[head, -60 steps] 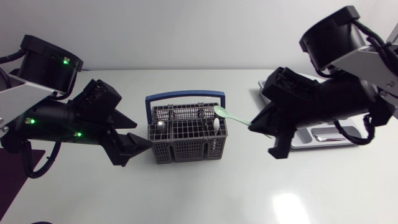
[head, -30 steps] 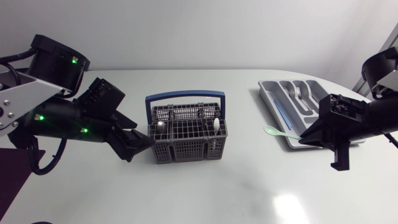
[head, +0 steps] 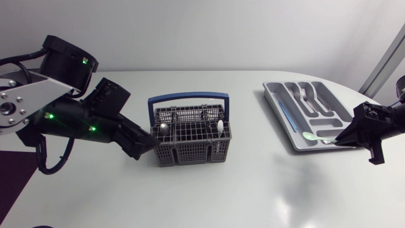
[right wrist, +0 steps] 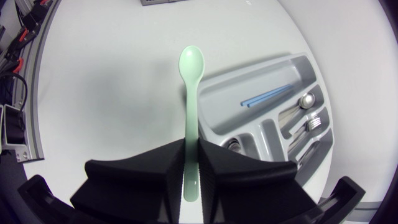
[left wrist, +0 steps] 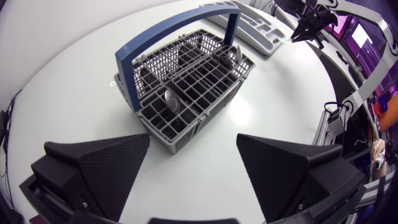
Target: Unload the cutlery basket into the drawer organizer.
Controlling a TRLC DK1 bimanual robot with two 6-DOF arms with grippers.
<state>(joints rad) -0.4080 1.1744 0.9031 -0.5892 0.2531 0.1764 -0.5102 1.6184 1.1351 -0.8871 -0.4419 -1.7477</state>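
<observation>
A grey wire cutlery basket with a blue handle stands mid-table, with a metal spoon and a white spoon upright in it. My left gripper is at its left side, open and empty; in the left wrist view the basket lies just ahead of the left gripper. My right gripper is shut on a pale green spoon, held over the near end of the grey drawer organizer. In the right wrist view the green spoon sticks out ahead of the right gripper.
The organizer holds a thin blue piece, metal spoons and forks in separate compartments. It sits close to the table's curved right edge. Bare white tabletop lies between basket and organizer.
My right arm has swung right, carrying the green spoon from above the basket to the organizer's near end. My left arm has edged closer to the basket.
</observation>
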